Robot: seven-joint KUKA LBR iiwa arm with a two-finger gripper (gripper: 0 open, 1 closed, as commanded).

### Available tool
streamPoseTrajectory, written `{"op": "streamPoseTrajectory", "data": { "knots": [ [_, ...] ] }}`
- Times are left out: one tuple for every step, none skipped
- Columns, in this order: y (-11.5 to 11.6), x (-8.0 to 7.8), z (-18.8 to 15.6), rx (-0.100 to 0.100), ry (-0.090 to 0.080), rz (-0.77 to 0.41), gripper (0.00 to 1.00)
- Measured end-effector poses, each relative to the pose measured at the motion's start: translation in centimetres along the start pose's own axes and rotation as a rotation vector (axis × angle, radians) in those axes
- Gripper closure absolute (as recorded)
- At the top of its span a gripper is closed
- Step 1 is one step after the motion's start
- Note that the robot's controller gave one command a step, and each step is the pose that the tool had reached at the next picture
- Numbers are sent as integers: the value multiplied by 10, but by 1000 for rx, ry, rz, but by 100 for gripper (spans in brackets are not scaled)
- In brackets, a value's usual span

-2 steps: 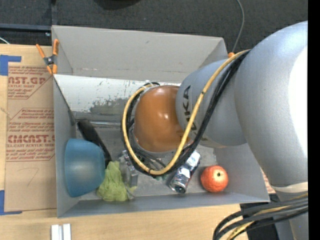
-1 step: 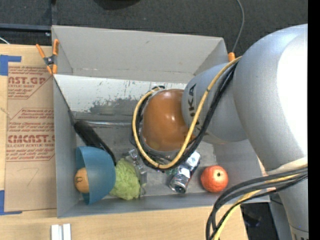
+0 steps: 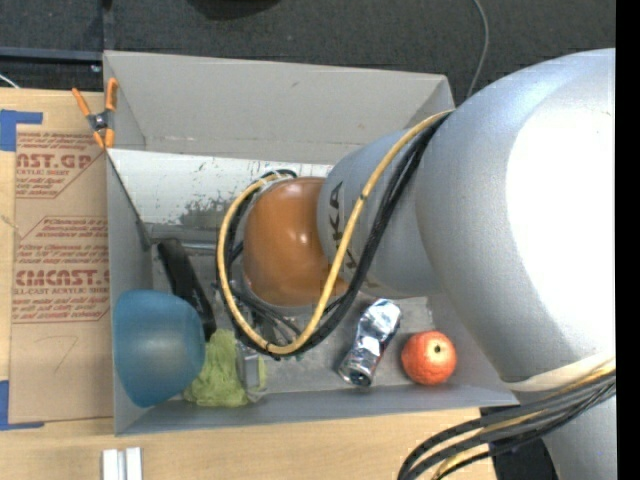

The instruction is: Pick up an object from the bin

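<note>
My gripper (image 3: 250,368) is low in the bin's front left part, beneath the arm's orange cover, and is mostly hidden by it. It sits right beside a green fuzzy cloth (image 3: 217,375), touching or nearly touching its right edge. A blue rounded bowl (image 3: 153,348) lies against the cloth on the left, in the front left corner. Behind the bowl, a long black tool-like thing (image 3: 184,280) slants across the floor. Nothing shows as held.
A crumpled silver can (image 3: 366,343) and a red apple (image 3: 430,358) lie at the bin's front right, close under the arm. The arm and its looped cables cover the bin's middle and right.
</note>
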State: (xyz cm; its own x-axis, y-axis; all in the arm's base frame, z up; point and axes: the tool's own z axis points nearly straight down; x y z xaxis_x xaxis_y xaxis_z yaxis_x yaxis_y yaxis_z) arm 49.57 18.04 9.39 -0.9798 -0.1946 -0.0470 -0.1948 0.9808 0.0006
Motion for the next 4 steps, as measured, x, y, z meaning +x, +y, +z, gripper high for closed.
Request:
{"op": "streamPoseTrajectory", "data": {
  "knots": [
    [-2, 2, 1, 2, 9, 2, 100],
    [-2, 2, 1, 2, 9, 2, 100],
    [-7, 4, 19, 2, -1, 59, 100],
    [-7, 4, 19, 3, -2, 41, 100]
  ]
}}
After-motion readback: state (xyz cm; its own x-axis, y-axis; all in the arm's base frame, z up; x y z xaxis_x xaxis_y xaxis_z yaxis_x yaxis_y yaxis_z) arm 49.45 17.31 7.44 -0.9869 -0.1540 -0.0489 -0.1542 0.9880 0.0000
